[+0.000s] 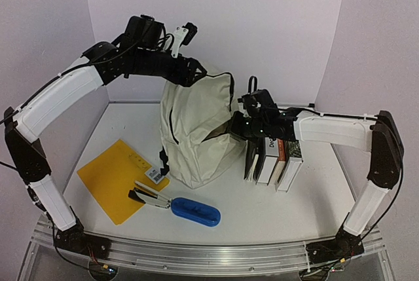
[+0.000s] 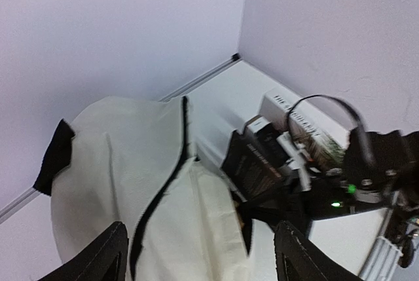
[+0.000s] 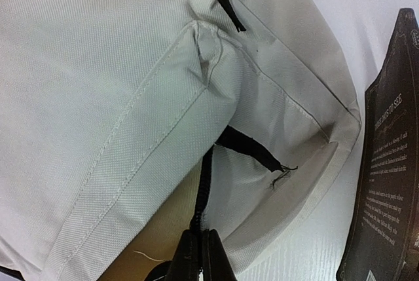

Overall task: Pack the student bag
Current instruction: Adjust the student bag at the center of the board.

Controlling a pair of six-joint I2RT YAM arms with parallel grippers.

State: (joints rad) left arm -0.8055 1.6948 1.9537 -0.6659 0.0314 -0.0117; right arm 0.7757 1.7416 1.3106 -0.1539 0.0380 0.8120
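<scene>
While the right fingers (image 3: 191, 261) clamp shut on the bag (image 1: 196, 133) at its side, the left fingers (image 2: 105, 258) gape empty just above its upright top.

White table (image 1: 262, 225); student bag (image 1: 196, 133), books (image 1: 278, 163), folder (image 1: 111, 179), stapler (image 1: 149, 196), case (image 1: 195, 211)

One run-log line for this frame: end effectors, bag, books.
left end effector: open, over student bag top | right end effector: shut on bag's black trim | books: upright beside bag, outside
</scene>
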